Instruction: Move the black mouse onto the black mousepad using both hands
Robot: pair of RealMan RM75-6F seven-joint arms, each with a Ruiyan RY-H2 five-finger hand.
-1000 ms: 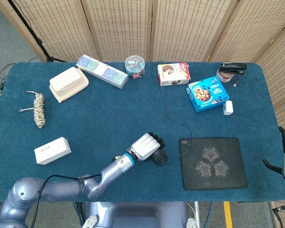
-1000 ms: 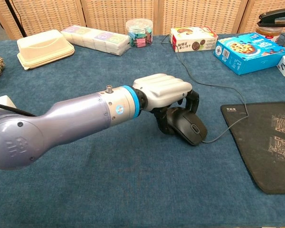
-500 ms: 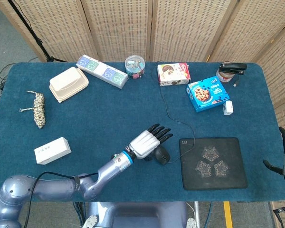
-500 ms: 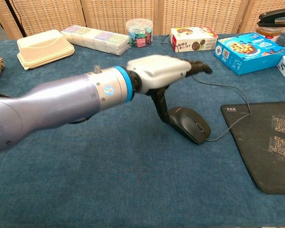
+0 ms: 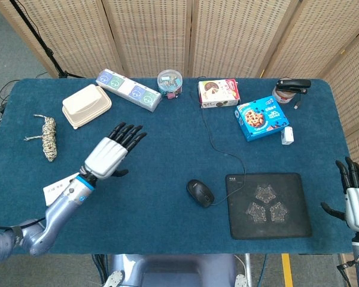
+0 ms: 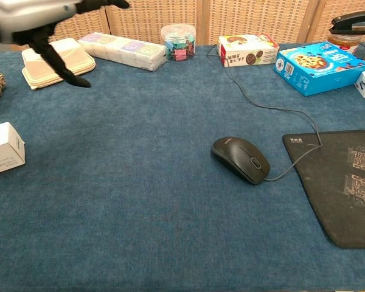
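The black mouse [image 5: 200, 192] [image 6: 241, 158] lies free on the blue cloth, just left of the black mousepad [image 5: 268, 205] [image 6: 347, 182], its cord running toward the back of the table. My left hand [image 5: 112, 152] [image 6: 42, 18] is raised well to the left of the mouse, fingers spread and holding nothing. At the table's right edge my right hand [image 5: 357, 200] shows, fingers apart and empty, right of the mousepad.
A white box [image 5: 55, 190] [image 6: 1, 148] sits near the left arm. A rope bundle [image 5: 48, 138], beige container [image 5: 86, 105], long box [image 5: 128, 89], clip jar [image 5: 170, 83], cookie boxes [image 5: 218, 92] [image 5: 262, 117] and a stapler [image 5: 293, 85] line the back.
My left hand let go of the mouse, opened, and swung up and far to the left. The mouse stayed beside the mousepad. My right hand shifted slightly inward.
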